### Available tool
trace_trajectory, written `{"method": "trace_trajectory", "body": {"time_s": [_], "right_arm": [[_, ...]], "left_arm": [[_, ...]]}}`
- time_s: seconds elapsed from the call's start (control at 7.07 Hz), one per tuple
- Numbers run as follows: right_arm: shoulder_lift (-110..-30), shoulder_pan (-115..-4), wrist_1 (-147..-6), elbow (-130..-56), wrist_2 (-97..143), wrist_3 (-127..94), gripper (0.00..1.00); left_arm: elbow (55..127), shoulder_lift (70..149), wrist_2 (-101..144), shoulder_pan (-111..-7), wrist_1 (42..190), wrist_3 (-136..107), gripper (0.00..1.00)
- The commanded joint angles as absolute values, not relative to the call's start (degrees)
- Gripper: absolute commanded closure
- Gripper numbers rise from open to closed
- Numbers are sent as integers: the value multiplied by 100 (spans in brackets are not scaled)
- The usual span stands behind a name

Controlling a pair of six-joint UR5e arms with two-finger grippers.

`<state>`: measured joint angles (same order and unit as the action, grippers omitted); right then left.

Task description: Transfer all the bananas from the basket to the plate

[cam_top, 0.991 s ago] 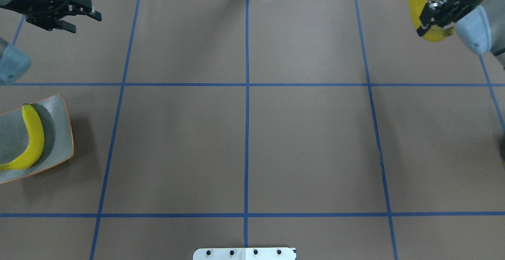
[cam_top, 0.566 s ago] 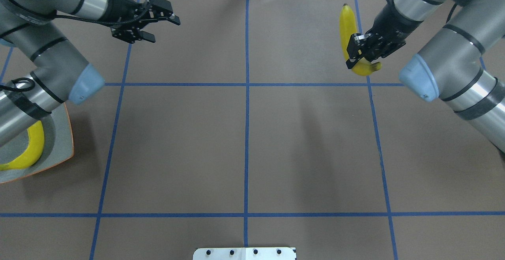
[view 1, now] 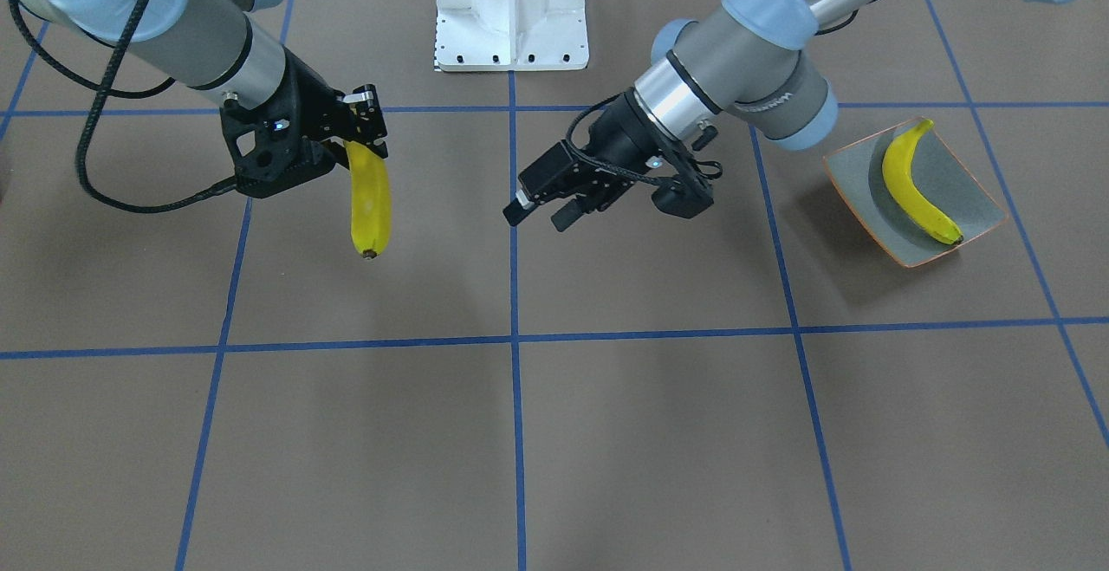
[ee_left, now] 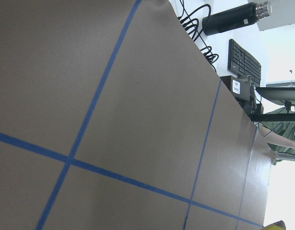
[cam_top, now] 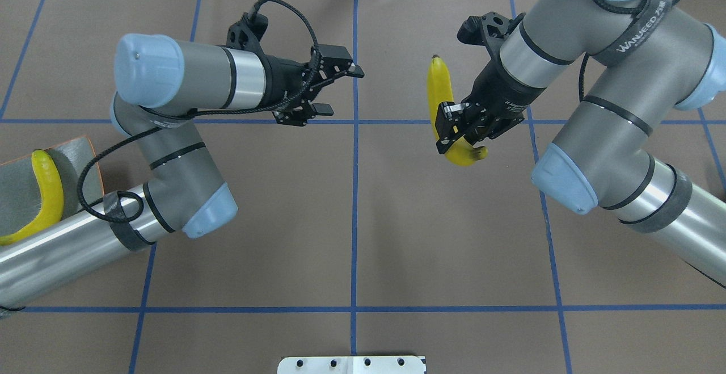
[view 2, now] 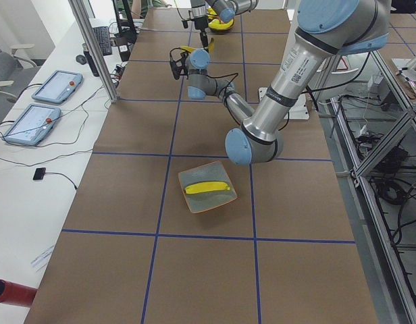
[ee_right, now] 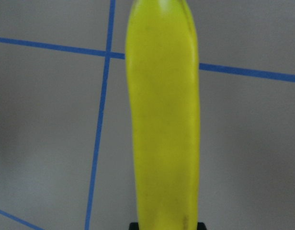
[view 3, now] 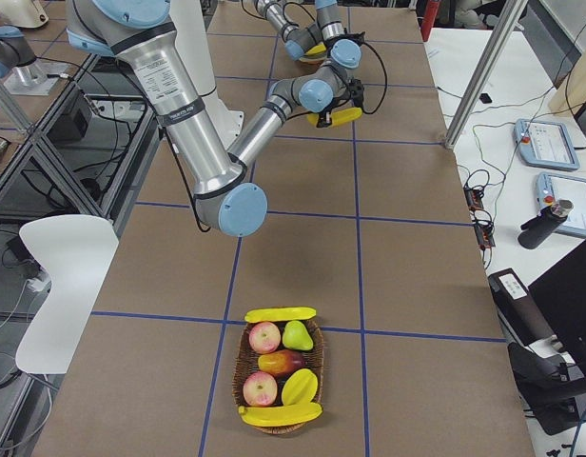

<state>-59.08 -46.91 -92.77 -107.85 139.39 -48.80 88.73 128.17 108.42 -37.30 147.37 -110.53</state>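
My right gripper [cam_top: 456,130] is shut on the lower end of a yellow banana [cam_top: 441,90], held above the table right of the centre line; the banana [ee_right: 163,115] fills the right wrist view. My left gripper [cam_top: 339,91] is open and empty, just left of the centre line, facing that banana. At the table's left end the plate [cam_top: 85,158] holds one banana [cam_top: 50,189]. The basket [view 3: 238,367] at the far right end holds two more bananas, one [view 3: 280,313] across its top rim and one [view 3: 280,413] at its bottom.
The basket also holds apples [view 3: 264,337], a pear [view 3: 296,334] and other fruit. The white robot base [view 1: 511,8] stands at the table's robot-side edge. Tablets [view 2: 51,88] and cables lie on a side bench beyond the table's far edge.
Both arms swung in toward the table's middle. The right gripper carried the banana leftward; the left gripper moved rightward and stayed open. The left arm now covers more of the plate.
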Motion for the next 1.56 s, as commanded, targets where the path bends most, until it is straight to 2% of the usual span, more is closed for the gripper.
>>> {"method": "trace_trajectory", "body": {"time_s": [0.0, 1.42], "right_arm": [[-5810, -4544, -9272, -10819, 13948, -4913, 100], [-5669, -4280, -9272, -10863, 14722, -5001, 100]], "left_arm": [[9026, 12946, 10705, -3271, 14757, -11136, 0], [8763, 13228, 10415, -2971, 14774, -11083, 0]]}}
